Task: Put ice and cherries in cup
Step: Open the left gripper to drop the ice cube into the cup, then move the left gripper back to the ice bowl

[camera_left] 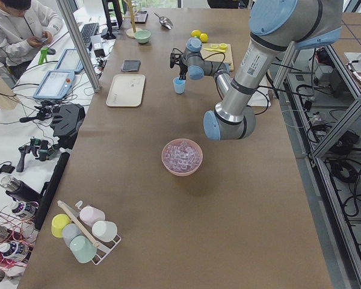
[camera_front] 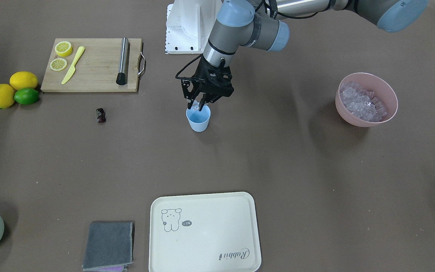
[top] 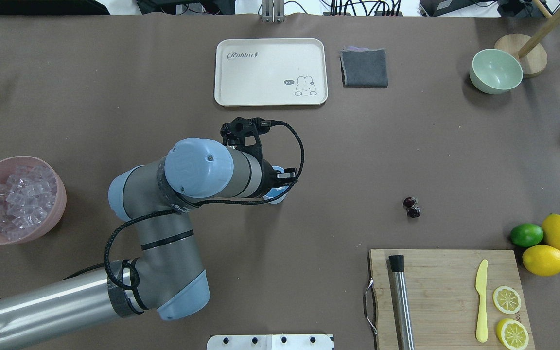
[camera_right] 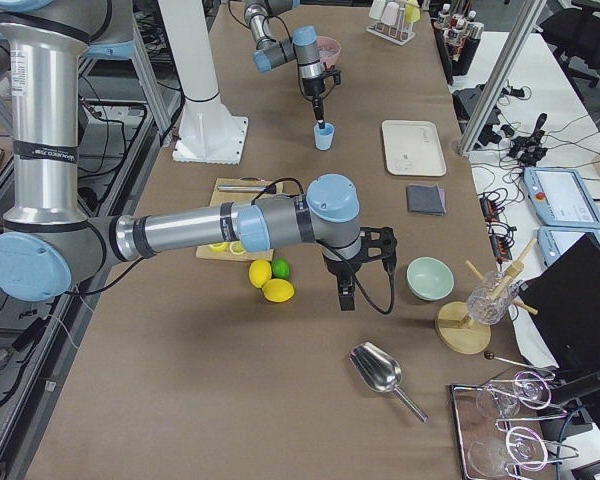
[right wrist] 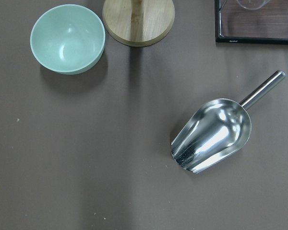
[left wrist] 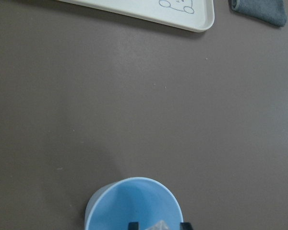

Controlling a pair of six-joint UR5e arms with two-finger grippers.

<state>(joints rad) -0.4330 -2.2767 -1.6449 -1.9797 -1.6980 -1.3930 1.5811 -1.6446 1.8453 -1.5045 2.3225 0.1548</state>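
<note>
Brown table surface [camera_front: 278, 158]: left gripper [camera_front: 196, 106] pinching a clear ice cube [left wrist: 158, 225] above light-blue plastic cup [camera_front: 198, 120]; right gripper [camera_right: 345, 293], fingers open.

Left gripper [camera_front: 198, 106] over cup [camera_front: 198, 122] mouth

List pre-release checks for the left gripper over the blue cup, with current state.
1. Ice cube pinched in left gripper: ok.
2. Gripper over the cup opening: ok, fingertips sit at the rim, within its outline in the wrist view.
3. Cup upright on the table: ok.
4. Cup free of other contents: cannot tell, its bottom is cut off in the wrist view.
5. Right gripper away from the cup: ok, at the far end of the table; open.
6. Cherries in the cup: not ok, they lie on the table, apart from the cup.
</note>
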